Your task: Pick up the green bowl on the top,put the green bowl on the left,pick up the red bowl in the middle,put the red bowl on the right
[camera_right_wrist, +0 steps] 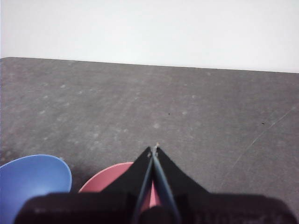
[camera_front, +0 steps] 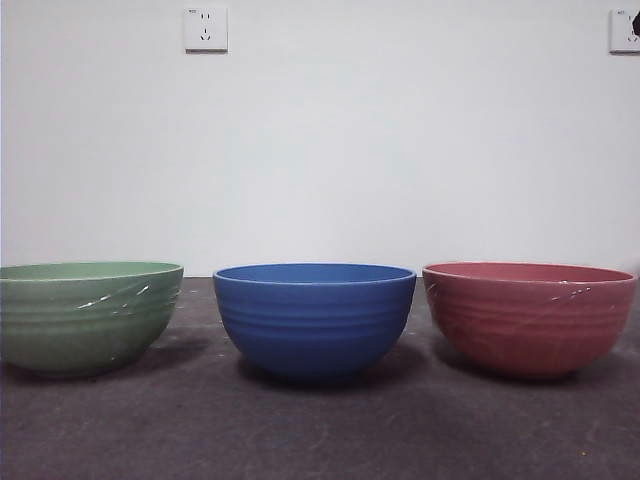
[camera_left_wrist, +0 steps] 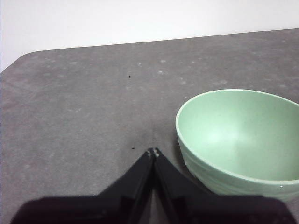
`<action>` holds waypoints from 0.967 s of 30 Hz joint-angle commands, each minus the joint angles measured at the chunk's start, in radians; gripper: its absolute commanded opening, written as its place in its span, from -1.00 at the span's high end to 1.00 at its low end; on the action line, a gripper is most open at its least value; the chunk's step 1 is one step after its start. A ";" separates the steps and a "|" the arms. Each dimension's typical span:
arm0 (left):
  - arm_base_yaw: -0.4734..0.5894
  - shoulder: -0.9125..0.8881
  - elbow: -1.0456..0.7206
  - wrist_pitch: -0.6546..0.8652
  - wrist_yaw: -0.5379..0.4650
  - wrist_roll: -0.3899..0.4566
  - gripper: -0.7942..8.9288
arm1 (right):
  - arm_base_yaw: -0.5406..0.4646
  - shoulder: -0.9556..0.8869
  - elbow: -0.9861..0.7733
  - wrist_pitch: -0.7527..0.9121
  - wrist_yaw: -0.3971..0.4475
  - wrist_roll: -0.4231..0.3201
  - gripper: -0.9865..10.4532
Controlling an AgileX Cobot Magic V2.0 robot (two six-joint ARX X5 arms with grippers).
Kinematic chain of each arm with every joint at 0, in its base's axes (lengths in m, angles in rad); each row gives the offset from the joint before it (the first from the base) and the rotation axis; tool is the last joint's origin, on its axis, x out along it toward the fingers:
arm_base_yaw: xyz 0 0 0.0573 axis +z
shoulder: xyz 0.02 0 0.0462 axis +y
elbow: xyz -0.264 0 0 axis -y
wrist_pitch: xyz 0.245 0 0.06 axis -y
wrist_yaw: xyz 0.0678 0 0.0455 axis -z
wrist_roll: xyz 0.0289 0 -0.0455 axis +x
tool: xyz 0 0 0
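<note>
I see both sets of fingers pressed together, empty: left gripper (camera_left_wrist: 153,151) beside the green bowl (camera_front: 88,314), right gripper (camera_right_wrist: 153,149) above the red bowl (camera_front: 529,315). Blue bowl (camera_front: 314,317) stands between them on the worktop (camera_front: 320,430).

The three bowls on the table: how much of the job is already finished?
It looks complete. The ribbed sage-green bowl stands alone at the left, the ribbed pinkish-red bowl alone at the right, the ribbed blue bowl between them. Nothing is in hand: the left claw and right claw are shut and empty. Nothing appears left.
</note>
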 commanded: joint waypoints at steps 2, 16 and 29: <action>0.003 -0.002 -0.016 0.003 -0.001 -0.006 0.84 | 0.000 -0.001 -0.003 0.005 0.003 0.011 0.82; 0.003 -0.002 -0.016 0.003 -0.001 -0.006 0.84 | 0.000 -0.026 -0.003 -0.053 0.000 0.008 0.82; 0.003 -0.002 -0.016 0.003 -0.002 -0.006 0.84 | -0.346 -0.424 -0.265 -0.148 -0.251 -0.185 0.82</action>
